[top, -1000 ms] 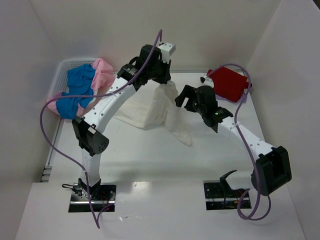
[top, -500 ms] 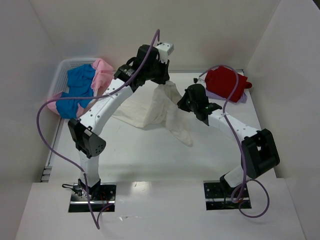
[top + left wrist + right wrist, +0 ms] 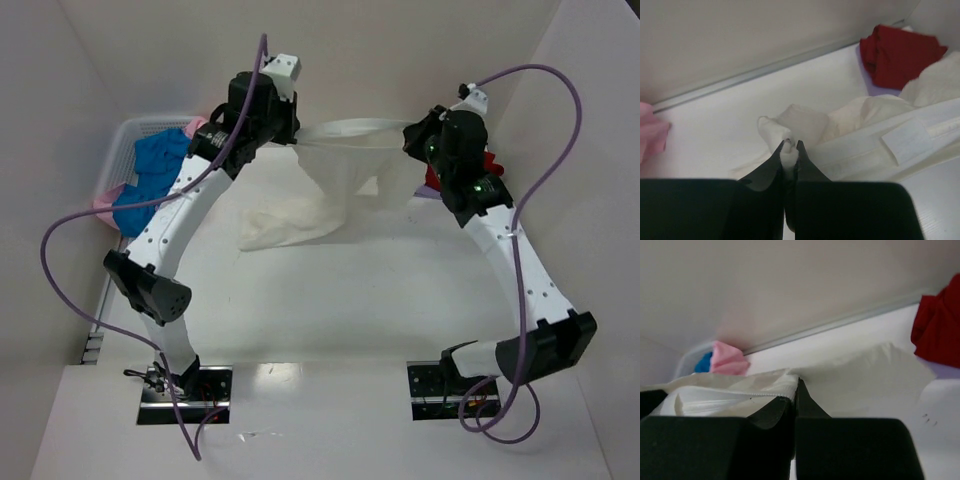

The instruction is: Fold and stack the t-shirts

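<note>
The cream-white t-shirt (image 3: pixel 345 165) hangs stretched between both grippers high at the back, its lower part trailing onto the table (image 3: pixel 290 225). My left gripper (image 3: pixel 292 135) (image 3: pixel 790 145) is shut on a bunched corner of this shirt (image 3: pixel 865 135). At the other end, my right gripper (image 3: pixel 412 138) (image 3: pixel 796 386) is shut on the hemmed edge (image 3: pixel 730 395). A red t-shirt (image 3: pixel 490 162) (image 3: pixel 900 52) (image 3: pixel 940 325) lies at the back right, mostly behind the right arm. Blue (image 3: pixel 155 165) and pink (image 3: pixel 108 207) t-shirts fill the basket.
The white mesh basket (image 3: pixel 122 140) stands at the back left against the wall. White enclosure walls close in on three sides. Purple cables loop off both arms. The pink shirt (image 3: pixel 727 360) shows past the stretched cloth.
My right gripper left the table's middle, shut on the cream shirt's edge and rose to the back right. The left arm lifted and shifted left, so the shirt now spans between them.
</note>
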